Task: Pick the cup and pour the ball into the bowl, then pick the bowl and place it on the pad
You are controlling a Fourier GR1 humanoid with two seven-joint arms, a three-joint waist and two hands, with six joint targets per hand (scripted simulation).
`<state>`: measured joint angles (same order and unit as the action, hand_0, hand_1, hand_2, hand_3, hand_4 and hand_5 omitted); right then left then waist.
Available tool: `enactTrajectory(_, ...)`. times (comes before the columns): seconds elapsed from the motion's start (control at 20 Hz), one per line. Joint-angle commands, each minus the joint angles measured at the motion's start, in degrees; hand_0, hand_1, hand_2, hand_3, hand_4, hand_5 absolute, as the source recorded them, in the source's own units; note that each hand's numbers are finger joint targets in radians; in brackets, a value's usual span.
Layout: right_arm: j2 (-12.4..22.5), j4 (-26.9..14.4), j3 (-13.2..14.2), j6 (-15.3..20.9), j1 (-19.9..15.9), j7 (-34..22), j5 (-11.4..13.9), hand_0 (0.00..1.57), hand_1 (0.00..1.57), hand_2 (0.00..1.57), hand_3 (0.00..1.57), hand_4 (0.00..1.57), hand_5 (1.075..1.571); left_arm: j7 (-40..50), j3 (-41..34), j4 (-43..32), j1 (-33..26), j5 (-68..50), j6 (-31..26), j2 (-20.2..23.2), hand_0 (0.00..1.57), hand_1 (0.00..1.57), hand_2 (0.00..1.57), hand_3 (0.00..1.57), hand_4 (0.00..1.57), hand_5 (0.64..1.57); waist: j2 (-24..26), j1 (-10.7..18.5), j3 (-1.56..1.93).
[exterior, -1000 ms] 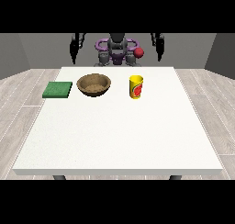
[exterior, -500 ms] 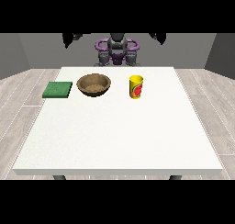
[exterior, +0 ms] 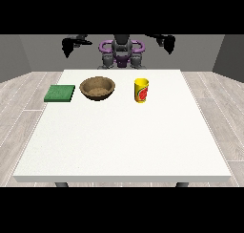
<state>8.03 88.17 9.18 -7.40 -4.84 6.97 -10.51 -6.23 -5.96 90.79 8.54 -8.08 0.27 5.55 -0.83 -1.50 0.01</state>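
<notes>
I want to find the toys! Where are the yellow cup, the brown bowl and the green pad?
cup [exterior: 141, 90], front view, on its yellow side wall.
bowl [exterior: 97, 83], front view, on its far rim.
pad [exterior: 60, 92], front view, on its flat green top.

A white table [exterior: 119, 136] is seen on a floor of pale grey planks [exterior: 24, 98]. The pad [exterior: 60, 93] is coloured plain green. The bowl [exterior: 97, 88] is brown, with a speckled tan inside. The cup [exterior: 141, 90] is yellow, marked with a red and green patch. The robot's torso [exterior: 122, 53] is shown in grey with purple rings.
</notes>
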Motion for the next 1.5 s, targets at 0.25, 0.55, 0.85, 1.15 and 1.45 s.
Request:
enactTrajectory(0.25, 0.0, -6.8, -0.1, -2.2, -6.3, 10.9, 1.7, 0.0, 0.0, 0.0, 0.0, 0.0, 1.568, -11.8, -3.6, -12.8, 10.7, 1.4, 2.1, -0.7, 0.0, 0.0, 0.0, 0.0, 0.0, 1.393, -11.6, -3.2, -0.02)
enactTrajectory(0.55, 1.2, -10.5, 1.0, -1.6, -10.0, 10.6, 1.8, 0.0, 0.0, 0.0, 0.0, 0.0, 1.568, -19.4, -5.3, -25.9, 14.6, 2.5, 1.5, 0.9, 0.0, 0.0, 0.0, 0.0, 0.0, 1.368, -11.4, -3.1, -0.02)
enactTrajectory(0.85, 1.4, -15.1, 1.2, -0.9, -15.8, 12.0, 2.1, 0.0, 0.0, 0.0, 0.0, 0.0, 1.57, -25.1, -5.0, -33.7, 19.6, 3.4, 3.1, -0.9, 0.0, 0.0, 0.0, 0.0, 0.0, 1.389, -14.2, -2.8, -0.02)
enactTrajectory(1.15, 5.2, -15.3, 4.3, -3.8, -21.1, 9.6, -2.0, 0.0, 0.0, 0.0, 0.0, 0.0, 1.569, -29.8, -8.5, -41.1, 24.6, 2.8, 3.9, 2.0, 0.0, 0.0, 0.0, 0.0, 0.0, 1.352, -19.1, -5.4, -0.03)
enactTrajectory(1.45, 7.9, -14.8, 5.7, -5.7, -23.3, 10.0, -3.2, 0.0, 0.0, 0.0, 0.0, 0.0, 1.569, -32.5, -10.1, -46.6, 30.5, 3.6, 7.6, 3.1, 0.0, 0.0, 0.0, 0.0, 0.0, 1.33, -23.0, -8.1, -0.02)
